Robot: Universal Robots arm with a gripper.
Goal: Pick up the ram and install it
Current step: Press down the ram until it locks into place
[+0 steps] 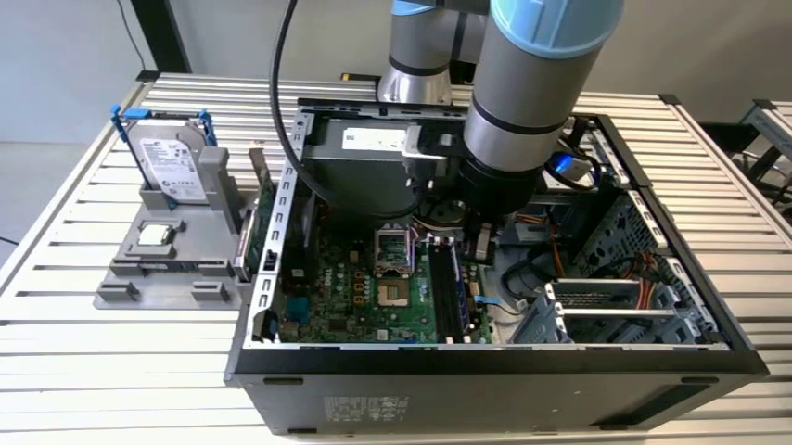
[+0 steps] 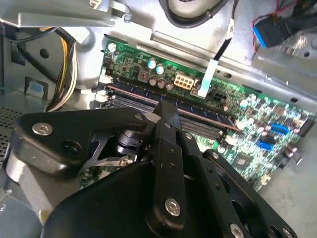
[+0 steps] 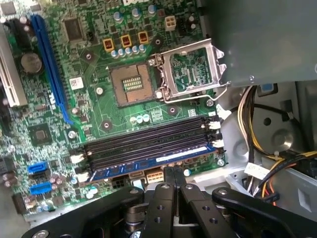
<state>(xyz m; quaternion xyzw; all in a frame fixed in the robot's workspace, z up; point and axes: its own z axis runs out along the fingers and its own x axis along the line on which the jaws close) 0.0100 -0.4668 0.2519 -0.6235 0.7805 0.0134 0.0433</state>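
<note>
The arm is seen in the exterior view reaching down into an open computer case (image 1: 495, 357) that lies on its side on a slatted surface (image 1: 74, 371). The gripper (image 1: 480, 243) is placed low inside the case, just above the memory slots (image 1: 452, 297) of the motherboard (image 1: 359, 297).

In the first wrist view the fingers (image 3: 168, 181) are seen pressed together, tip against tip, with nothing gripped between them. They are held directly above the ram (image 3: 153, 163), which lies lengthwise in the slot nearest the board's edge, its blue-green edge and pale label visible. The remaining memory slots (image 3: 148, 141) beside it are seen as dark parallel rails with white latches (image 3: 214, 125) at their ends. Whether the ram is fully seated cannot be told.

The CPU socket (image 3: 130, 84) is shown with its metal retention frame (image 3: 190, 69) swung up. Yellow and black cables (image 3: 252, 129) are routed past the end of the slots.

In the second wrist view the closed fingers (image 2: 166, 119) are seen over the slot rows (image 2: 198, 111); the ram itself cannot be made out there with certainty.

To the exterior view's left of the case, a grey holder (image 1: 167, 255) is set on the surface. A hard drive (image 1: 167, 162) in a blue frame is stood upright in it, and a small square CPU chip (image 1: 155, 235) is laid in a recess in front of the drive.
</note>
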